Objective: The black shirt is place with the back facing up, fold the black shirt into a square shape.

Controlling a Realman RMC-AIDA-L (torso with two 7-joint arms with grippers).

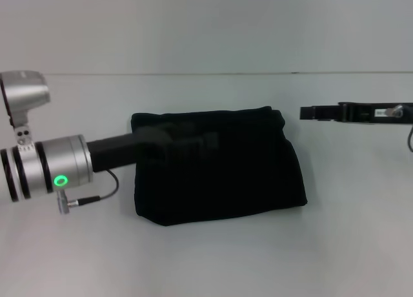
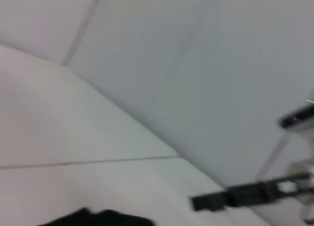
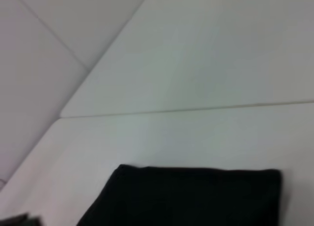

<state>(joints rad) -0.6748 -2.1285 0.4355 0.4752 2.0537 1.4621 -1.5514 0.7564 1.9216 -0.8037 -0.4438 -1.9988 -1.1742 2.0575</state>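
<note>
A: Where's the black shirt (image 1: 222,168)?
B: On the white counter (image 1: 206,258), folded nearly square. The left tool (image 1: 187,145) reaches over it, grip impossible to tell. The right tool (image 1: 310,112) hovers apart, seemingly empty, its opening unclear.

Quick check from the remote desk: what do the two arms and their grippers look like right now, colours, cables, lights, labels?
The left arm has a silver cylindrical wrist with black rings, a glowing green ring light, a thin black cable on a silver plug, and a matte black left gripper body. The right gripper is flat, slim and black, with a small white label and a thin cable behind it.
</note>
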